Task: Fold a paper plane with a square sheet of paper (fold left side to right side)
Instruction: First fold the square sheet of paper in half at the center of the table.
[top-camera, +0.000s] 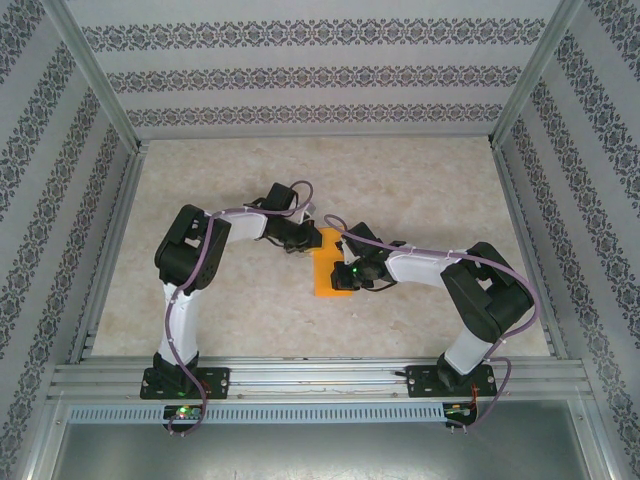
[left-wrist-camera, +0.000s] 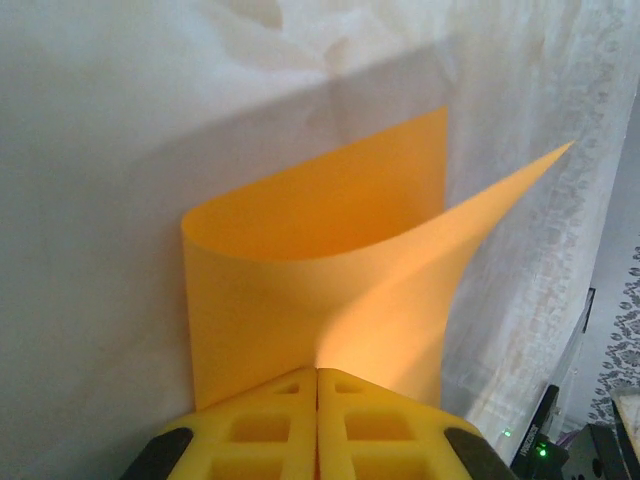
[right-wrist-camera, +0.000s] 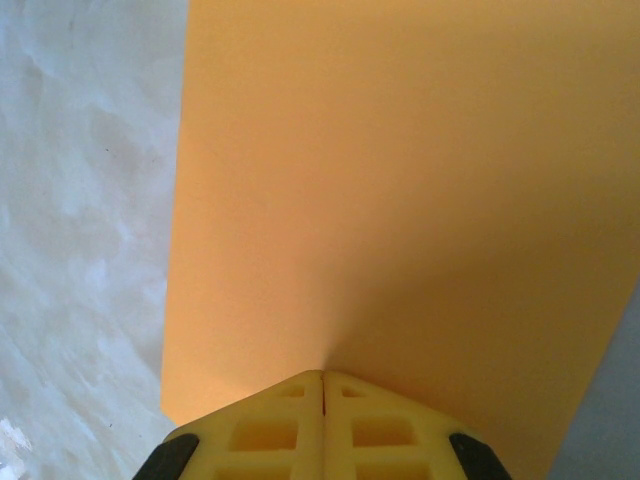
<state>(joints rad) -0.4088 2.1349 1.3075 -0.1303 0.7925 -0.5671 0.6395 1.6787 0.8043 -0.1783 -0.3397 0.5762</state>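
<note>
A: Start at the fingers. What is the left end effector (left-wrist-camera: 317, 380) doing?

B: Its yellow fingers (left-wrist-camera: 260, 430) are pressed together, and the square sheet of paper (left-wrist-camera: 330, 250) comes straight out of the seam between them, so I read it as pinching an edge of the sheet

A: And the right end effector (right-wrist-camera: 322, 382)?

B: Same picture: pressed together, with the orange sheet spreading away from the tips and a small pucker where it enters. It nips the paper too

A: Why hold both sides?

B: My guess is that the left grip is there to bring one side over the other, while the right one keeps the sheet from sliding on the bench (top-camera: 420, 190). From the left wrist the paper is doubled into a soft, rounded bend, with the upper layer lifted off the lower and one free corner pointing away and to that view's right. No crease is pressed yet

A: Where does it lie, and which way does it run?

B: Between the two wrists, about mid-bench. From above it shows as a strip longer than wide, its long axis running from the near edge toward the far wall
</note>
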